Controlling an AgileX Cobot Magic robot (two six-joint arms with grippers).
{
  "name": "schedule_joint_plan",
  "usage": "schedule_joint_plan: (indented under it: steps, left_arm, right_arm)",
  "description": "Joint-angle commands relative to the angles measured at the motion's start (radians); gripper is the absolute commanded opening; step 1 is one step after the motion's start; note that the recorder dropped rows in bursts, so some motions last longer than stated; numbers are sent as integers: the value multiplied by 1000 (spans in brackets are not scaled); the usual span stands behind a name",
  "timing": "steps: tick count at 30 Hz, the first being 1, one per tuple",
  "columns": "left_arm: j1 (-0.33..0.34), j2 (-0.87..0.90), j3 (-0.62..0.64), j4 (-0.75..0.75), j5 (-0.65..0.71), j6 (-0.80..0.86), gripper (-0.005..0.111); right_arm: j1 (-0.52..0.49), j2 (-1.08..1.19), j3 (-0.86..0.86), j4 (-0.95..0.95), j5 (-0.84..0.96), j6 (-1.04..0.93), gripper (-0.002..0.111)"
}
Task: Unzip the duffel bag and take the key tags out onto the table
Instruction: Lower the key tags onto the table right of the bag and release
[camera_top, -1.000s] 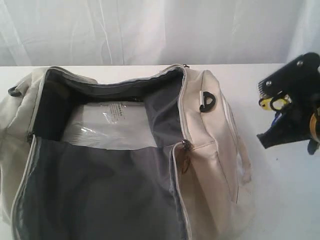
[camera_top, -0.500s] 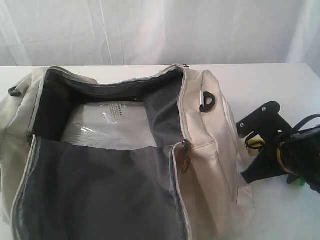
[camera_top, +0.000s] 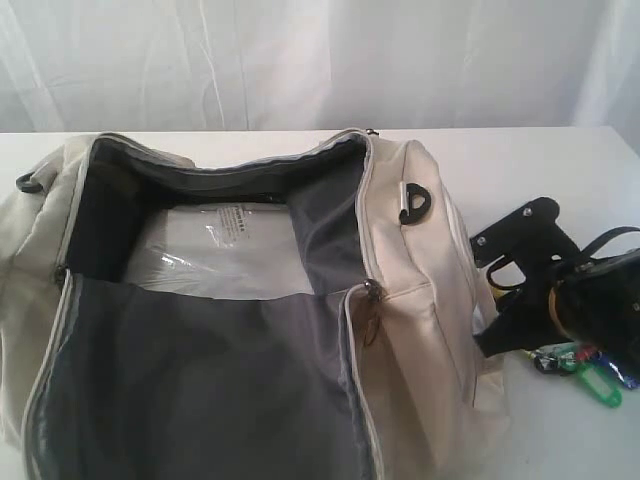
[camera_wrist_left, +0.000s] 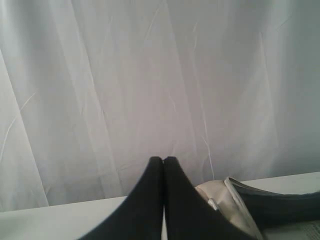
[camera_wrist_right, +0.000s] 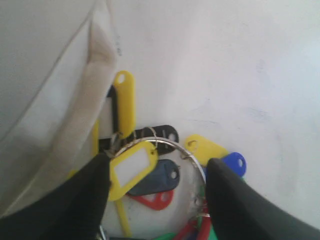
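Step in hand: you look to be at the set-down, with the tags on the table and the letting-go to finish cleanly.
Right hand (camera_wrist_right: 159, 164): its two black fingers stand apart, one on either side of the bunch, low over the table and just beside the bag's end.
Key tags: the bunch of small plastic key tags in yellow, blue, red and green on a thin metal ring (camera_top: 575, 362) lies on the broad white table (camera_top: 560, 440), outside the bag and close to its side.
Duffel bag: the large cream fabric duffel bag with grey lining (camera_top: 420, 300) lies unzipped, its top gaping wide.
Left hand (camera_wrist_left: 163, 160): its fingers are pressed together on nothing, raised and facing the white curtain (camera_wrist_left: 150, 75), well away from the bag's rim.
Lift-off: raise the right hand straight up. The ring (camera_wrist_right: 165, 142) passes close to one finger, and I cannot tell whether it touches, so a sideways pull could drag the bunch.
Watch the strap: the bag's pale webbing handle (camera_wrist_right: 95, 75) lies right beside the yellow tags, and one tag seems tucked against it. Keep your retreat away from the bag so nothing snags.
Check before leaving: make sure every tag rests flat on the table and none hangs from a finger as you rise.
Progress: by my judgement the task is nearly done, with only a clean withdrawal left.
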Motion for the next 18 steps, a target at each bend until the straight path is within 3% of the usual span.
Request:
schedule_joint_plan:
  steps: [1, 9, 18]
  left_arm:
    - [3, -5, 4, 21, -13, -3, 0]
    - [3, -5, 4, 25, -13, -3, 0]
    - [3, -5, 4, 25, -9, -3, 0]
  right_arm:
    - [-5, -20, -17, 22, 62, 44, 62]
    - [-3, -265, -17, 57, 71, 47, 60]
    - [-3, -709, 24, 115, 83, 39, 45]
